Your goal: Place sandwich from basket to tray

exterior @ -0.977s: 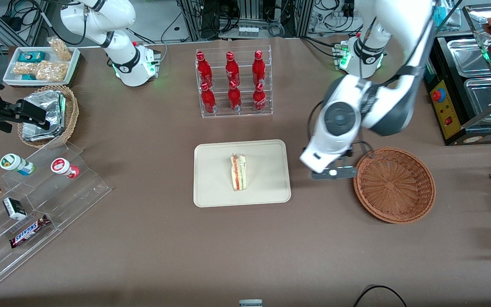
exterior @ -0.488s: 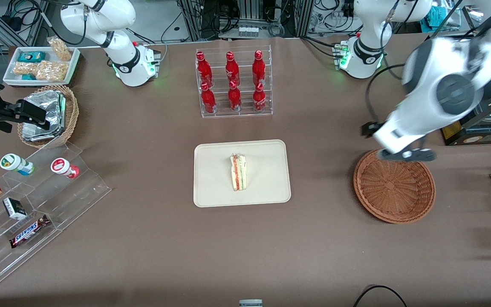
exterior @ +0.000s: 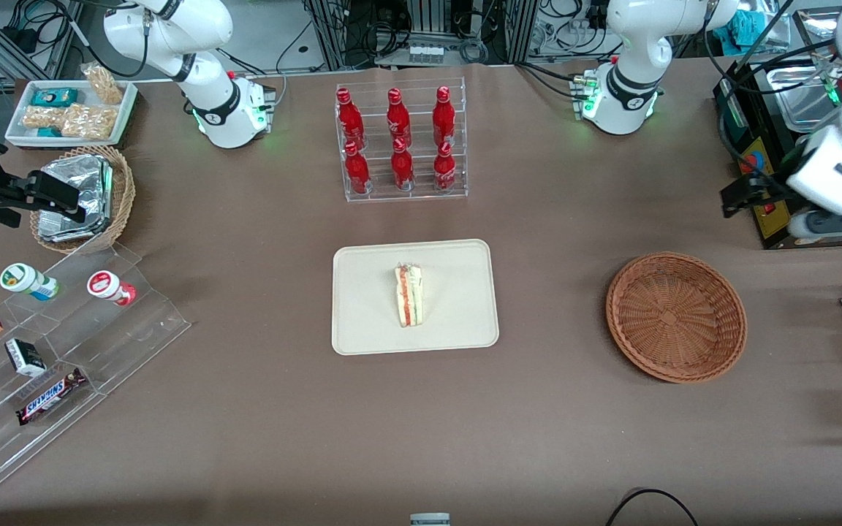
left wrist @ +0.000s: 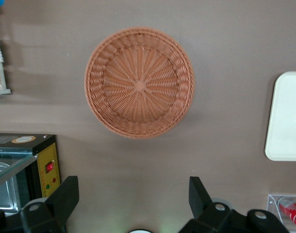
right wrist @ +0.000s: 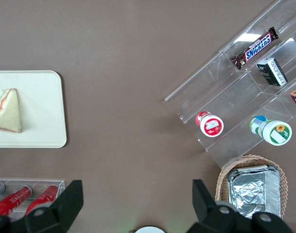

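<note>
Gripper: the left arm's two-finger gripper (left wrist: 133,194) hangs high over the brown table (exterior: 245,409), at the working arm's end, close above the black appliance with a red button (exterior: 757,172). Its two dark fingers (left wrist: 65,194) stand wide apart with nothing between them.

Basket: the wide, shallow, round reddish-brown wicker basket (exterior: 676,317) sits on the table below the gripper and nearer the front camera than it. Only its woven floor shows inside; in the wrist view (left wrist: 139,82) it lies well clear of the fingertips.

Tray: the flat cream-beige rectangular tray with rounded corners (exterior: 450,321) lies toward the parked arm's end from the gripper, well apart from the basket.

Sandwich: the small triangular wedge of white bread in clear wrap (exterior: 409,295) lies on the tray near its middle, its red and green filling stripes turned up to the front camera. It is far from the gripper and untouched by it.

Bottle rack: the clear acrylic rack of six red bottles (exterior: 399,142) stands farther from the front camera than the tray, well away from the gripper.
</note>
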`<control>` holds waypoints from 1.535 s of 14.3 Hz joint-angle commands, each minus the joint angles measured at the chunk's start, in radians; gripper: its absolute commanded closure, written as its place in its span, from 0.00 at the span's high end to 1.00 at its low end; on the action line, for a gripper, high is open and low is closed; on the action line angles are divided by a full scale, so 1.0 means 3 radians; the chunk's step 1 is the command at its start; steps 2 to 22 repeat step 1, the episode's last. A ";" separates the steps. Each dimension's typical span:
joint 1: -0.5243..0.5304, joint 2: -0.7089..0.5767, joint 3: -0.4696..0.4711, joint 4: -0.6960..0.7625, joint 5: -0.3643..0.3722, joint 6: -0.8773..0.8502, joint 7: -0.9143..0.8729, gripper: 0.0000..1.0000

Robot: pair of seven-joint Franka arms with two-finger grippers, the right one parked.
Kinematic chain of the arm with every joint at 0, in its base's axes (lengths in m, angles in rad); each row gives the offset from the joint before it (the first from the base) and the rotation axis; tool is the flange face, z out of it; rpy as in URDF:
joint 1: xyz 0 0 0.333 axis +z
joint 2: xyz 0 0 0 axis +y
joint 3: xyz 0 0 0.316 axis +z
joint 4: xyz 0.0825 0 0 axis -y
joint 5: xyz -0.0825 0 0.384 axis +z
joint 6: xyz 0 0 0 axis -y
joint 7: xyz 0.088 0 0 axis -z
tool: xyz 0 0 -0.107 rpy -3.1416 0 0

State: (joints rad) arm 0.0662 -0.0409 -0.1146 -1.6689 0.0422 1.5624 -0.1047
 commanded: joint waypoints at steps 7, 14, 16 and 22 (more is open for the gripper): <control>0.0025 0.0029 0.0090 0.0112 -0.0044 -0.0043 0.0042 1.00; 0.0025 0.0029 0.0090 0.0112 -0.0044 -0.0043 0.0042 1.00; 0.0025 0.0029 0.0090 0.0112 -0.0044 -0.0043 0.0042 1.00; 0.0025 0.0029 0.0090 0.0112 -0.0044 -0.0043 0.0042 1.00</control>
